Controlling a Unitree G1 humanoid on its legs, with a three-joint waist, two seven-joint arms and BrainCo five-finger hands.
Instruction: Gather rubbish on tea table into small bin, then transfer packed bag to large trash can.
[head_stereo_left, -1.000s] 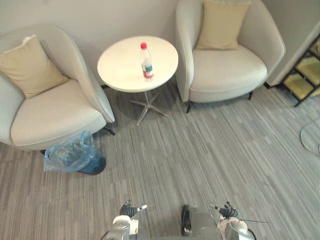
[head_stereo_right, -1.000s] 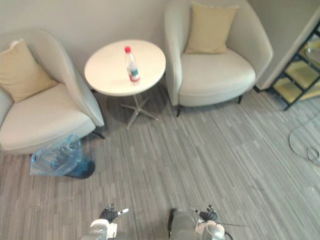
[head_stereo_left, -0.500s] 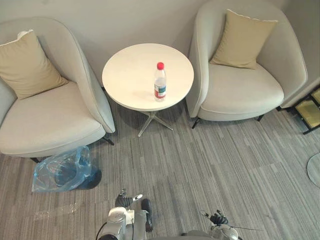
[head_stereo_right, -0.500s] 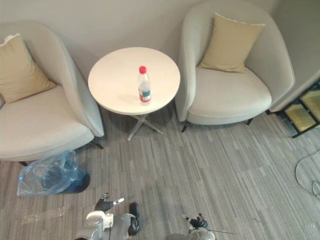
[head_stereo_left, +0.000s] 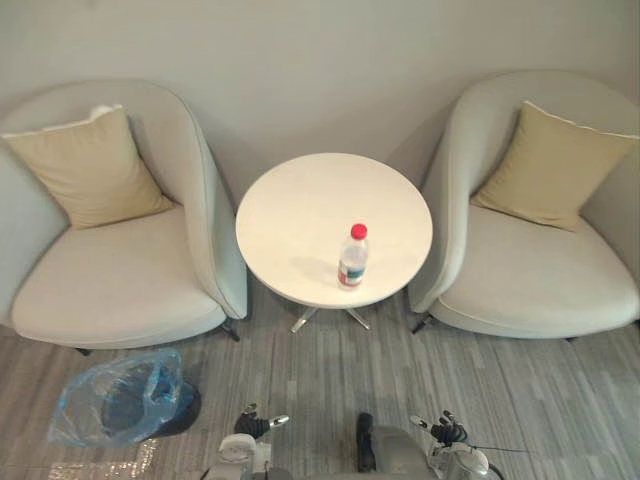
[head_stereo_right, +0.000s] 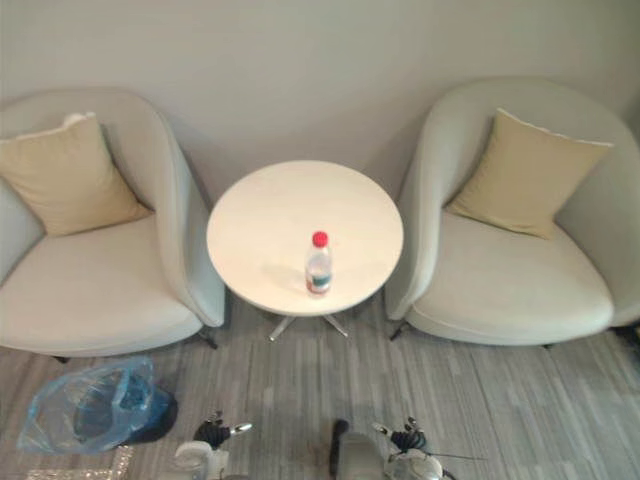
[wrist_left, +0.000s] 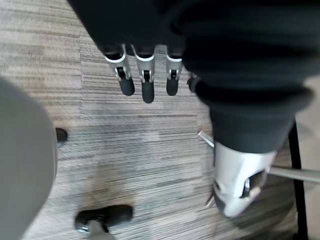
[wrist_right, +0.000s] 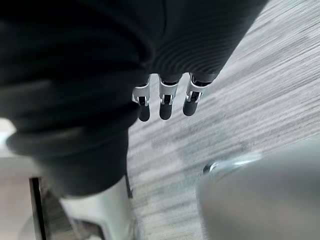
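We look down on a round white tea table standing between two pale armchairs, the left armchair (head_stereo_left: 120, 285) and the right armchair (head_stereo_left: 540, 280), each with a tan cushion leaning against its back. A clear plastic bottle (head_stereo_left: 352, 258) with a red cap stands upright on the table, on the part nearer to us and a little toward the right armchair; we see nothing else on the top. The small bin (head_stereo_left: 180, 412) sits on the grey striped carpet (head_stereo_left: 560, 400) in front of the left armchair, well apart from the table, and a blue plastic bag (head_stereo_left: 110, 405) lines it and spills over its rim.

Our left robot hand (head_stereo_left: 252, 424) hangs low near the carpet, its fingers (wrist_left: 146, 82) straight and relaxed, holding nothing. Our right robot hand (head_stereo_left: 450, 432) hangs low on the other side, fingers (wrist_right: 165, 102) likewise straight and released, empty. Both are well short of the table and the bottle.
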